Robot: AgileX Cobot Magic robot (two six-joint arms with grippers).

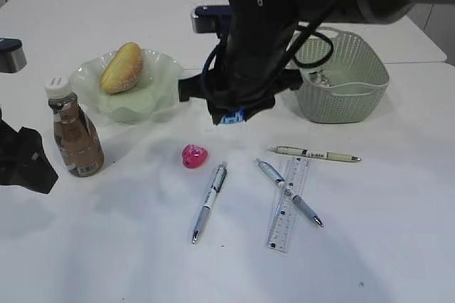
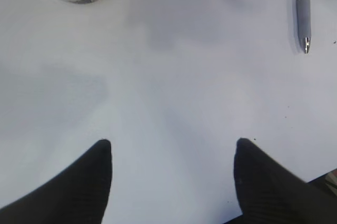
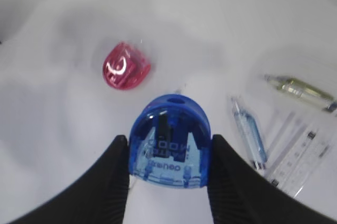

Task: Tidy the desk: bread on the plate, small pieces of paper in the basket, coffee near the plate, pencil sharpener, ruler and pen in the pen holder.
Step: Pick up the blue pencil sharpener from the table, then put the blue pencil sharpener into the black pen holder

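Right end effector (image 3: 167, 182): clamped on a blue pencil sharpener (image 3: 169, 149), one finger on each flat side, carried above the tabletop (image 1: 398, 246) near its middle. Left end effector (image 2: 172, 155): fingers apart, holding nothing, well above bare tabletop near the left edge, just beside the coffee (image 1: 75, 136).

Items placed: the bread (image 1: 122, 67) lies on the plate (image 1: 160, 93) toward the rear left; the coffee stands close beside that plate. The basket (image 1: 345, 79) sits rear right with something small inside, not identifiable.

Items outstanding: a pink pencil sharpener (image 1: 194, 156), three pens (image 1: 209, 201) (image 1: 288, 192) (image 1: 314, 153) and the ruler (image 1: 290, 203) lie loose at the centre front; one pen crosses the ruler.

Step in hand, by judgement: deliver the blue sharpener to the pen holder. The holder is not visible in any view; it may be hidden behind the right arm.

Recommendation: keep the grip square, carry the sharpener well clear of the loose items, centre it over the holder's mouth, and release low so it cannot bounce off the rim.
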